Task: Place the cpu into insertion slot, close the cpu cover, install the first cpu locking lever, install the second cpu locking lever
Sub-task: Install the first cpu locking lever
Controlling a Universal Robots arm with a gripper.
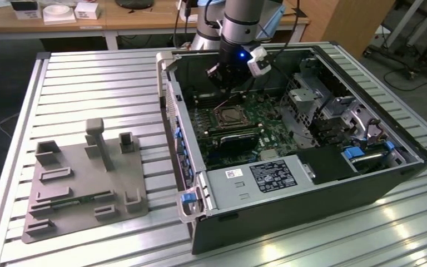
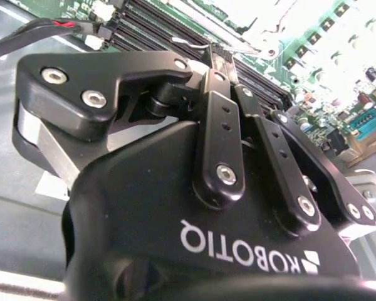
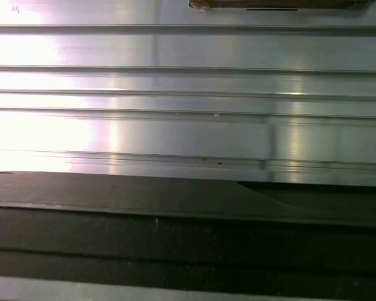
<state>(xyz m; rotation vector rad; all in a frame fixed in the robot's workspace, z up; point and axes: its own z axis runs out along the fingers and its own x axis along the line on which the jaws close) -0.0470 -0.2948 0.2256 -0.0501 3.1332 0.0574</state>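
Open computer case (image 1: 295, 208) on tabletop (image 1: 87, 78), end effector (image 1: 227, 88) reaching inside.
Exterior view, left to right: grey fixture (image 1: 87, 183) on the tabletop, apart from the case. In the case, the insertion slot (image 1: 232, 117) sits near the end effector's tip. Metallic square at slot centre; cpu or cover, cannot tell which. Second wrist view: end effector (image 2: 225, 66) drawn closed; whether it grips anything, cannot tell.

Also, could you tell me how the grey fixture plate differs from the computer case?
The fixture plate is grey, low and flat with posts; the computer case is black, a tall open box. The arm hangs over the case, not the plate. Both sit on the ribbed table.
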